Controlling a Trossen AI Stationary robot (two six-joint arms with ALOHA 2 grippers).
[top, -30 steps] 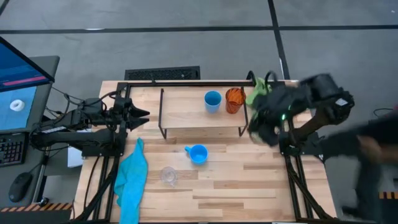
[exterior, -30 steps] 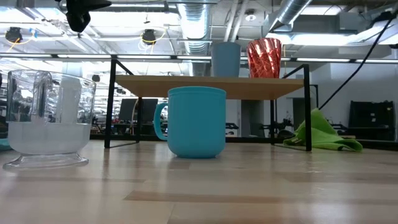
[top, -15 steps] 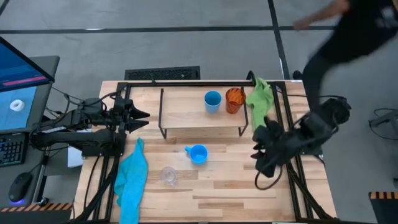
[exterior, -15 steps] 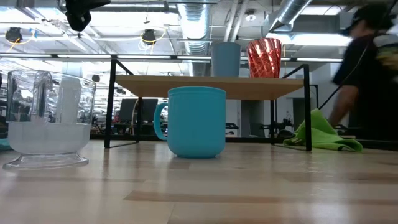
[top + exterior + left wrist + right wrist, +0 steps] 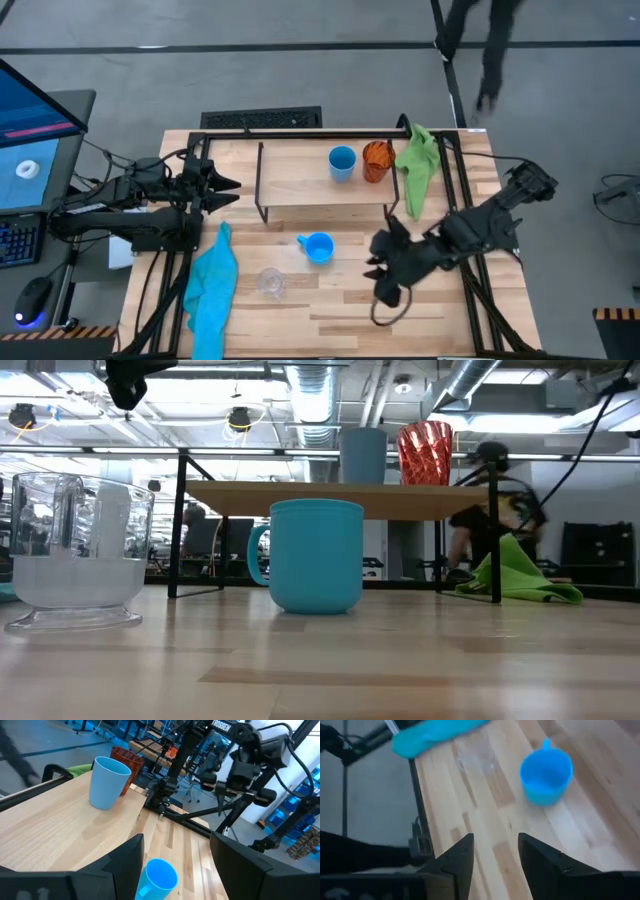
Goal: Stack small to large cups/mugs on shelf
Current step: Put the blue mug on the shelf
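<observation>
You have 2 cups on the shelf already: the blue cup and orange cup. Your right hand, released and empty, hovers mid-surface just beside the light-blue mug, so grasp that next. The left hand waits, released, at the surface's left edge.

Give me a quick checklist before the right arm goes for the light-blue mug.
1. Right end effector open and empty: ok.
2. Light-blue mug upright on the table, in front of the shelf: ok.
3. Nothing lying between right end effector and mug: ok.
4. Blue cup and orange cup on the shelf, bare board beside them: ok.
5. Left end effector open, waiting at the shelf's left end: ok.
6. Clear glass cup still on the table: ok.
</observation>
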